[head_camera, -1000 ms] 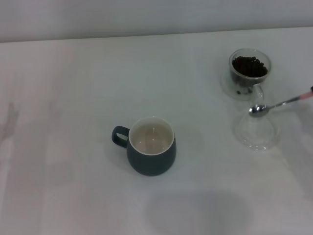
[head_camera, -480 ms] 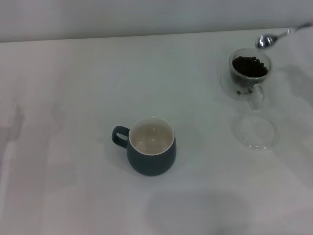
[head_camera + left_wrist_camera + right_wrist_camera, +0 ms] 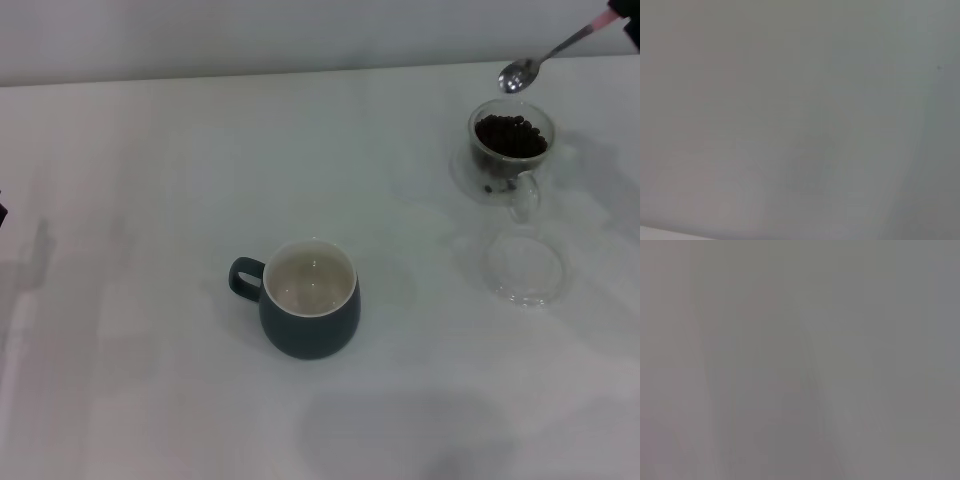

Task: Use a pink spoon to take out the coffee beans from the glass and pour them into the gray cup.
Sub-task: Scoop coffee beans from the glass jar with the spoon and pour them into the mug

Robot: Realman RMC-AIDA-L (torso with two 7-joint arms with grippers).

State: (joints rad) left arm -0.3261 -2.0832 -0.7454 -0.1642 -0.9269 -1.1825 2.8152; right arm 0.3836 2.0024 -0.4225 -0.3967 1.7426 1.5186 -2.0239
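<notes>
The pink spoon (image 3: 545, 58), light and stiff, is hanging above the glass (image 3: 510, 150), presumably held by its handle. The holder is at the top-right edge of the frame, its fingers closed on the spoon.

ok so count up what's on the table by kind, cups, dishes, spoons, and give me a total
Cups: 2, the gray cup and the glass holding the coffee beans.
Dishes: 1, the shallow clear glass dish.
Spoons: 1, the pink spoon, held above the glass rather than lying on the table.
Total: 4
</notes>
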